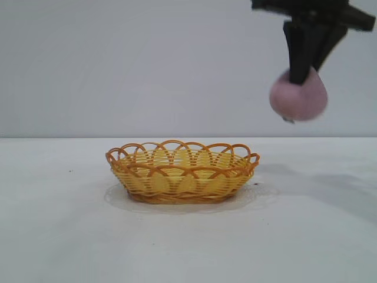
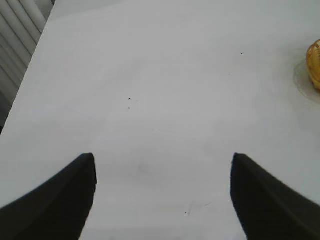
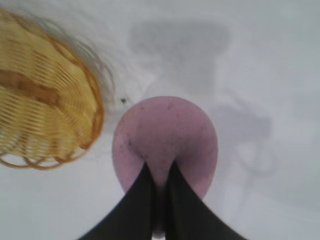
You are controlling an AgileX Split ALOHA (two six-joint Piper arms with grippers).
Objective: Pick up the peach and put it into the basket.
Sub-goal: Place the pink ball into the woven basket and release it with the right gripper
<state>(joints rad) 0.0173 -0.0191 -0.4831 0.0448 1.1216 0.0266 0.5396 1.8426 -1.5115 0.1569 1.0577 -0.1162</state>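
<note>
Exterior view: my right gripper (image 1: pixel 304 75) pinches the peach (image 1: pixel 298 99) aloft, above and right of the basket (image 1: pixel 182 171). Carry step in hand; next, shift over the basket (then lower). My left gripper (image 2: pixel 162 165) idles spread, well aside.

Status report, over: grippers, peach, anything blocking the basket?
Right gripper shut on peach, airborne right of basket. Left gripper open over bare table. Basket empty, path clear.

The right arm (image 1: pixel 312 12) is cut off by the exterior view's top edge. In the left wrist view only a sliver of the basket (image 2: pixel 315 62) shows. The peach (image 3: pixel 165 140) is partly hidden behind dark fingers (image 3: pixel 135 210).
</note>
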